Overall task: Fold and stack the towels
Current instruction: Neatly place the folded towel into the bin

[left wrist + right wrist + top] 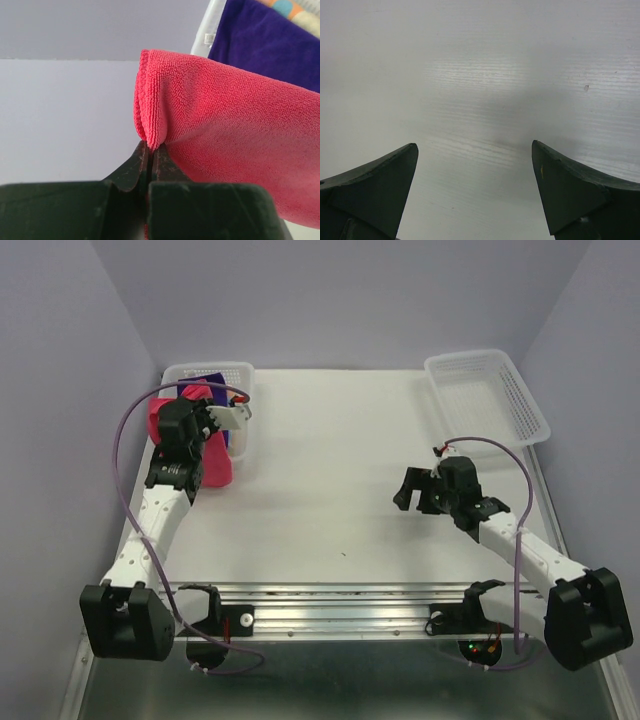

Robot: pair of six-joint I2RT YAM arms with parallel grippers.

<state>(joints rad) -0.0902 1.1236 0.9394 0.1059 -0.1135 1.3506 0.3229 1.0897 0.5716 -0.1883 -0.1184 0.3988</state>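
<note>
A robotics lab bench: a left arm and a right arm bolted to a metal rail at the edge of a white table. Plain lavender walls box it in, and purple cables hang loose.

A: The hot pink cloth towel at the right of the left wrist view is showing a fine looped pile, soft and matt.
B: The deep purple cloth towel at its upper right is looking smoother, velvety.
A: The white table top is giving off a dull sheen, with faint grain lines.
B: The white perforated basket, upper right of the top view, is reading as thin plastic; the dark fingers are looking matt and hard.
</note>
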